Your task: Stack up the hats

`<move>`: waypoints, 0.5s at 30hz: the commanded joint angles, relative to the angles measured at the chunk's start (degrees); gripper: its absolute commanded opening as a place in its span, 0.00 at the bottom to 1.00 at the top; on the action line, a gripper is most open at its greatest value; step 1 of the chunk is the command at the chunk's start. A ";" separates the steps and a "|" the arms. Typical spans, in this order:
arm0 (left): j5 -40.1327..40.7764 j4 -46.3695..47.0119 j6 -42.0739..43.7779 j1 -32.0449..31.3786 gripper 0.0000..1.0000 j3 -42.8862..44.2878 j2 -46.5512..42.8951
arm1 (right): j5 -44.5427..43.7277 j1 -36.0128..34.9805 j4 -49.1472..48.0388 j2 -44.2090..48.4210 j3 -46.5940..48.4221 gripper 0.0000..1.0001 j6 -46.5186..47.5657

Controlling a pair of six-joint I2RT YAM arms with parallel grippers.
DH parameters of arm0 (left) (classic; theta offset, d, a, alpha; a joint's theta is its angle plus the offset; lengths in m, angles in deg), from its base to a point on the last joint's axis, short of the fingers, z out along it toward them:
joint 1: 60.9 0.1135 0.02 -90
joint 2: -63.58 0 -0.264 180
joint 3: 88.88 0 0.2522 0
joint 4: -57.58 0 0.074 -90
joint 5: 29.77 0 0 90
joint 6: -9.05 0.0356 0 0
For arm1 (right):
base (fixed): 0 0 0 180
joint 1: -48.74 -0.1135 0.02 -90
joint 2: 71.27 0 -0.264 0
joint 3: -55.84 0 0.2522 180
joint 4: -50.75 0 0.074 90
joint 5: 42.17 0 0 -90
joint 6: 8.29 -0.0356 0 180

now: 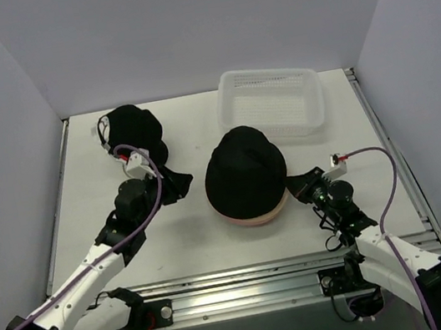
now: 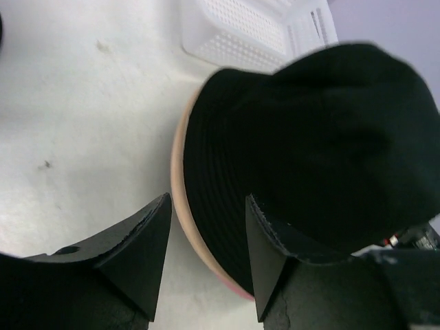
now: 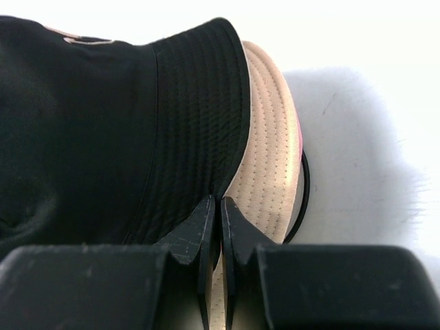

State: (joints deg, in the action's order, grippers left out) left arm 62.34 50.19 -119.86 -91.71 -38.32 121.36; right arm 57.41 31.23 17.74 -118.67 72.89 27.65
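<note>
Stacked crown-up just in front of the white mesh basket (image 1: 266, 70): black bucket hat (image 1: 244, 169) on top, rounded crown and ribbed brim fully exposed. Directly beneath, tan bucket hat (image 3: 265, 137) (only its stitched brim showing). At the bottom, pink bucket hat (image 3: 297, 141), visible as a thin edge. Brims nested, nearly concentric. Well to the left of the basket: black cap (image 1: 134, 129), crumpled, lying apart from the stack.
</note>
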 commanded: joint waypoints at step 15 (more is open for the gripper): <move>-2.11 23.41 -10.65 -14.98 0.63 -13.32 2.25 | -14.42 -11.22 -5.88 -6.30 -4.61 0.00 -2.63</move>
State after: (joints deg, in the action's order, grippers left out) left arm 60.57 64.15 -128.43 -105.74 -50.41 122.56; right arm 46.31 21.19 13.53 -124.46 72.89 25.53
